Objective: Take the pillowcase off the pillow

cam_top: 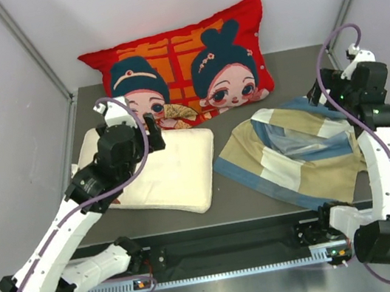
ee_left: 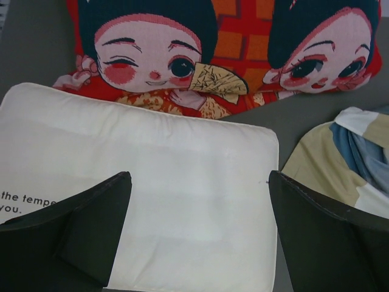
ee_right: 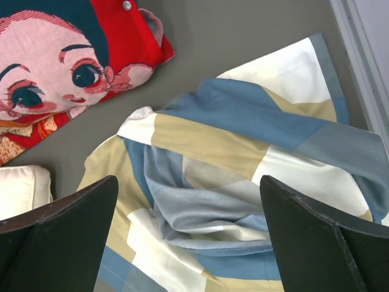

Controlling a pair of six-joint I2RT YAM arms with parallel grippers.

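Pillowcase [cam_top: 294, 155] lies off the pillow [cam_top: 177, 171]; left gripper [ee_left: 199, 182] and right gripper [ee_right: 188, 182] gape empty.

One cream-white pillow [cam_top: 173, 172], one blue, tan and cream checked pillowcase [cam_top: 295, 159], one red cushion [cam_top: 178, 47] with two cartoon faces, two white robot arms, left arm [cam_top: 61, 239] and right arm [cam_top: 387, 166], one grey table [cam_top: 242, 202]

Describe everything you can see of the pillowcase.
The pillowcase is soft fabric in large blue, tan-yellow and cream blocks with blue edging. It lies empty and crumpled on the right of the grey table, its opening gaping to show the bluish inside. It is off the pillow, which lies just to its left, and apart from the red cushion. The open right end effector hovers above, holding nothing.
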